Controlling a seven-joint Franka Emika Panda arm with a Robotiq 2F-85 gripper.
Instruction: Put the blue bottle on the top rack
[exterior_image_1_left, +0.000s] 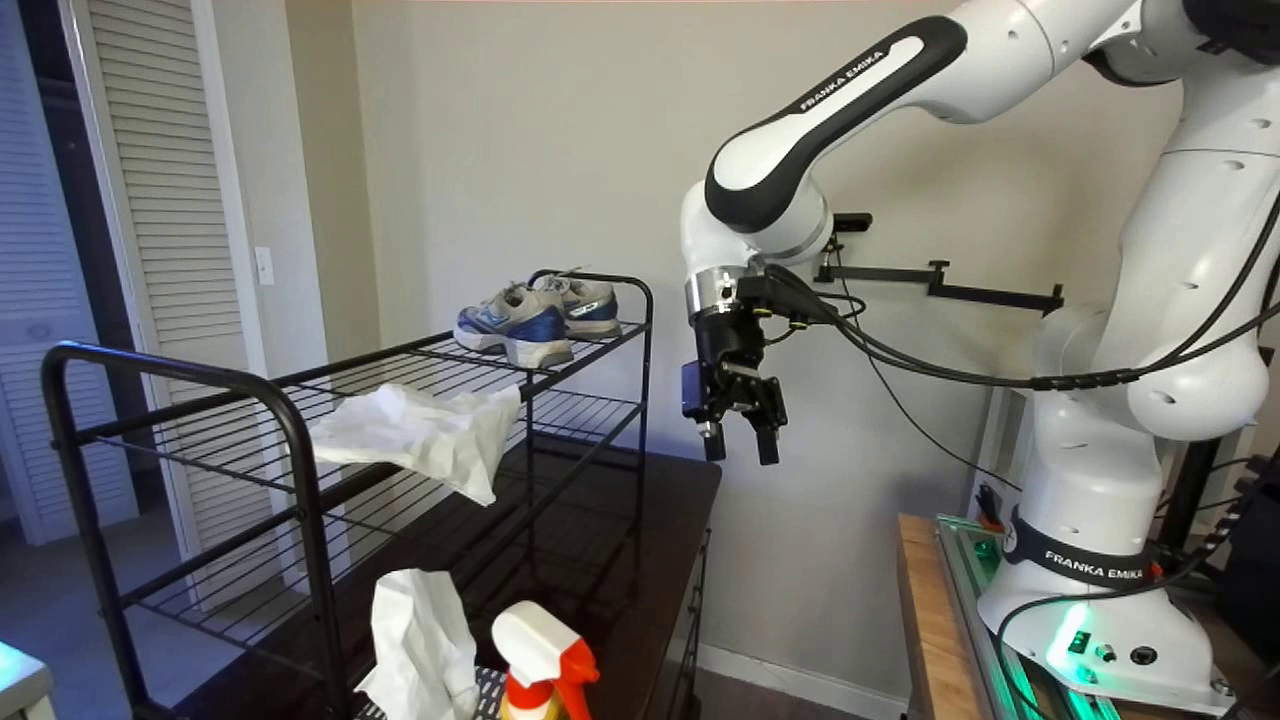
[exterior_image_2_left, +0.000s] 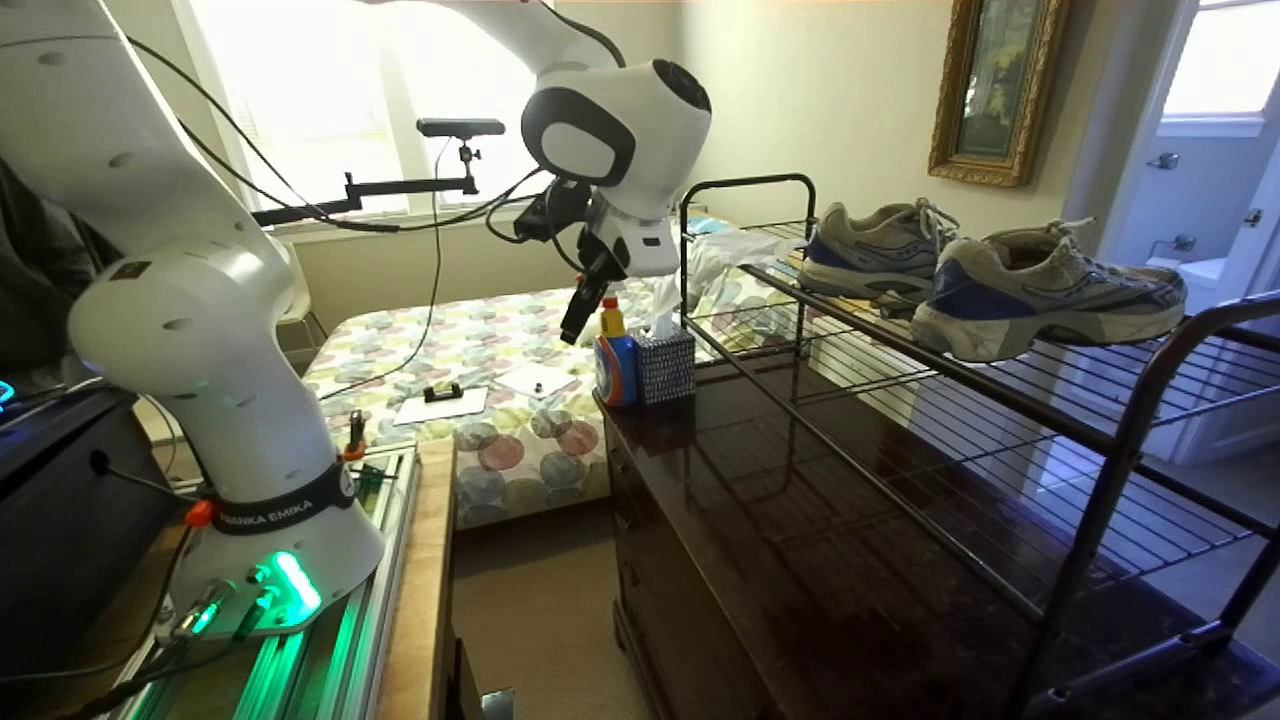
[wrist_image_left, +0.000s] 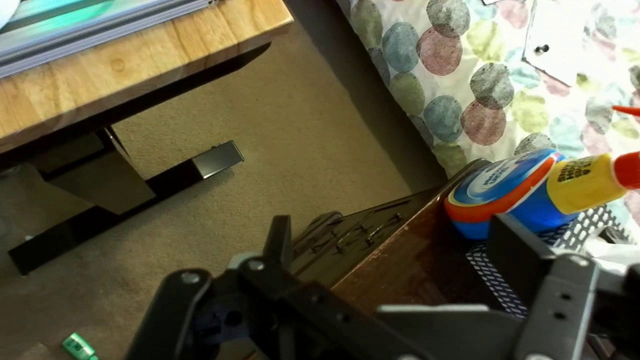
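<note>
You read FRANKA EMIKA: forearm (exterior_image_1_left: 868, 100), above your fingers (exterior_image_1_left: 768, 446) | same: base band (exterior_image_1_left: 1085, 563), lower, well apart from them | blue bottle (wrist_image_left: 525, 192), beyond them: print blurred

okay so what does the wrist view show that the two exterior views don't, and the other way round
Wrist view only: a small green item on the floor.
Exterior views only: the pair of shoes and the crumpled white sheet on top of the rack.
Shared by all: the gripper, open in the wrist view; the tissue box and the blue bottle on the dresser, though an exterior view shows just the bottle's top.
</note>
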